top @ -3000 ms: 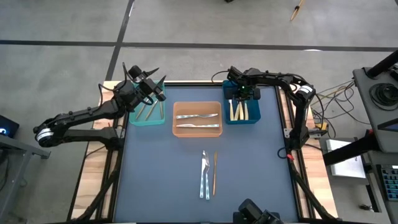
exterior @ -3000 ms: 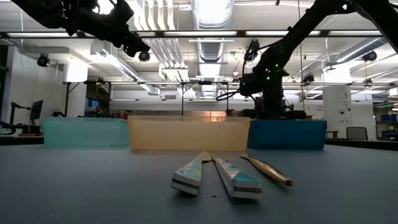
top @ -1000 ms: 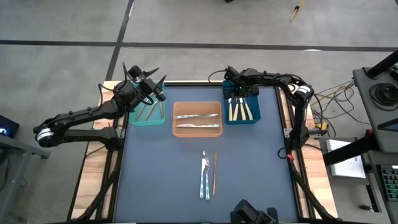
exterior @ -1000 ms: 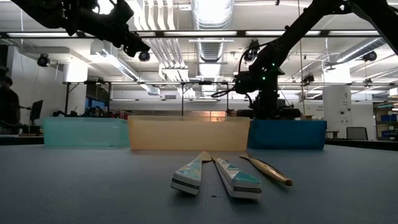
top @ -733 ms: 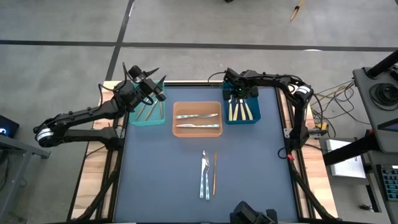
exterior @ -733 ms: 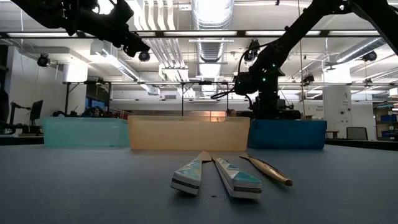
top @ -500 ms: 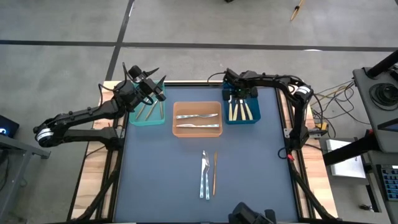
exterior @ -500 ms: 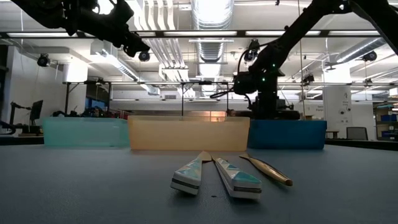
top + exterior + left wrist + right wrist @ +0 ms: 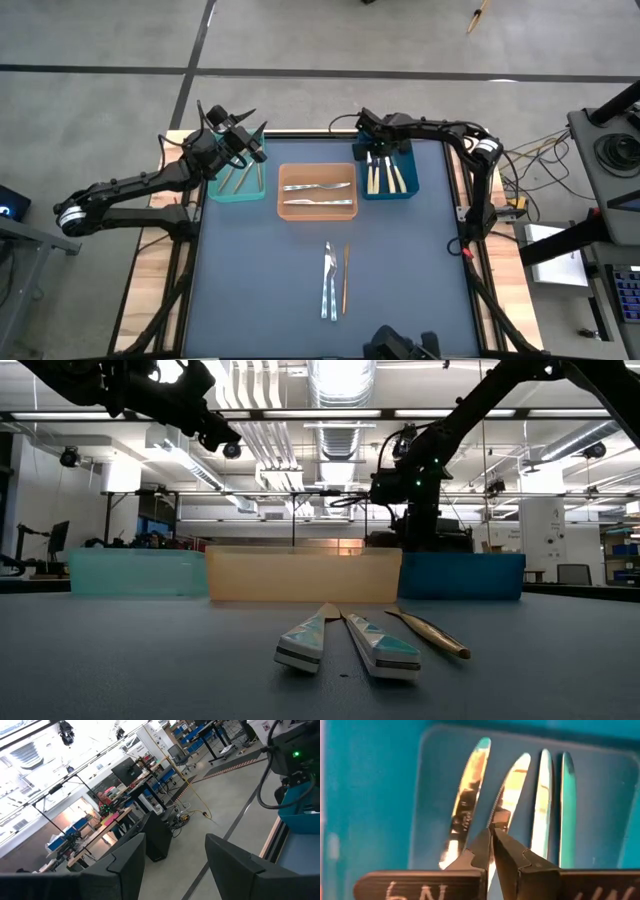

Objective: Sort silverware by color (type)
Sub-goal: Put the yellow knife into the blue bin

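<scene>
Closed right gripper [image 9: 491,837] above, perhaps touching, silverware [image 9: 506,795]

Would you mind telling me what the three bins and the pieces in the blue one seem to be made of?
The teal bin, orange bin and blue bin look like translucent plastic; light passes through their walls. The knives in the blue bin look like polished metal, with mirror-like glints.

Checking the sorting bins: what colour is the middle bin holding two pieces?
Orange bin, between the teal and blue ones; clearest in the high view.
</scene>
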Controlling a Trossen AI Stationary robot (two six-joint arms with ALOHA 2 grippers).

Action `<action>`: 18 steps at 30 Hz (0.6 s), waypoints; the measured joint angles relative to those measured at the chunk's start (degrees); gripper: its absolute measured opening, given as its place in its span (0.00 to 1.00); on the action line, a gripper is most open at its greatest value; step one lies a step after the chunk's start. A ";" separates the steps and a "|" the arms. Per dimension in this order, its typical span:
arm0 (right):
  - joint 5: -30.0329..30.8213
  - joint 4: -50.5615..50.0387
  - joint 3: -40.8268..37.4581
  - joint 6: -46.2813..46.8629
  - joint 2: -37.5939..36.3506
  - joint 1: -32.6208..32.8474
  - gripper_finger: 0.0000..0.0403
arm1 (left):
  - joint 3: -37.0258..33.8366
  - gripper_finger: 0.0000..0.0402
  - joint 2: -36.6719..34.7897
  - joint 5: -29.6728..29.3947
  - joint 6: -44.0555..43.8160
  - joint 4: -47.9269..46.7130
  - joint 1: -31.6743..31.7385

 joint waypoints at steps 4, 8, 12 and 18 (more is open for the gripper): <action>1.10 -0.59 1.48 -0.09 -0.44 0.00 0.03 | 0.00 0.47 0.00 0.01 0.00 0.00 0.01; 1.47 -3.16 2.61 -0.87 -0.52 -0.68 0.03 | 0.00 0.47 0.00 0.01 0.00 0.00 -0.01; 3.40 -5.16 2.61 -2.02 -0.44 -1.62 0.03 | 0.00 0.47 0.00 0.00 0.00 0.00 0.01; 9.06 -8.36 2.35 -2.32 -0.37 -1.68 0.03 | 0.00 0.47 0.00 0.00 0.02 0.00 -0.01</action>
